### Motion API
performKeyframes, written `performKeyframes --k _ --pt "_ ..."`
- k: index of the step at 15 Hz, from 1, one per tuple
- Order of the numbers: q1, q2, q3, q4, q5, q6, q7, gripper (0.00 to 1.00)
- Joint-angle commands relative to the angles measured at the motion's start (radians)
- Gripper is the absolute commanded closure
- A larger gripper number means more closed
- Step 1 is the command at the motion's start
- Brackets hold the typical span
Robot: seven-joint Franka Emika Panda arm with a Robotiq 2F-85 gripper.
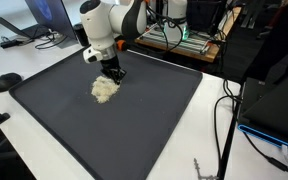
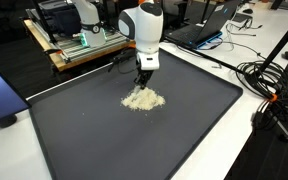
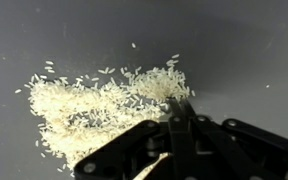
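Observation:
A pile of white rice grains (image 1: 105, 89) (image 2: 142, 99) lies on a large dark grey mat (image 1: 144, 130) (image 2: 94, 140) in both exterior views. My gripper (image 1: 113, 73) (image 2: 143, 79) points straight down at the pile's far edge, low over the mat. In the wrist view the rice (image 3: 94, 105) spreads across the left and centre, with loose grains scattered around it. There the gripper (image 3: 177, 102) is shut, its two black fingers pressed together, and their tips meet the right end of the pile. No object shows between the fingers.
The mat covers most of a white table. A black mouse-like object (image 1: 6, 81) sits off one corner. Laptops (image 1: 39, 20) (image 2: 209, 25), a wooden rack of electronics (image 2: 84, 42) and loose cables (image 1: 224, 120) (image 2: 267, 80) ring the mat.

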Motion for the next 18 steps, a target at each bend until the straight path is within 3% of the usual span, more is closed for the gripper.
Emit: performKeyframes --k 1,10,11,13,18 --pt "-0.004 0.000 0.004 0.004 0.009 -0.019 -0.021 0.99" --pt "0.002 -0.005 -0.004 -0.001 -0.001 -0.010 -0.012 0.99" --pt "0.012 -0.008 -0.015 -0.003 -0.014 -0.008 0.001 0.71" --pt "0.021 -0.025 -0.027 -0.013 -0.028 0.002 0.009 0.63" --pt "0.022 -0.085 -0.026 -0.038 -0.027 -0.026 0.001 0.29"
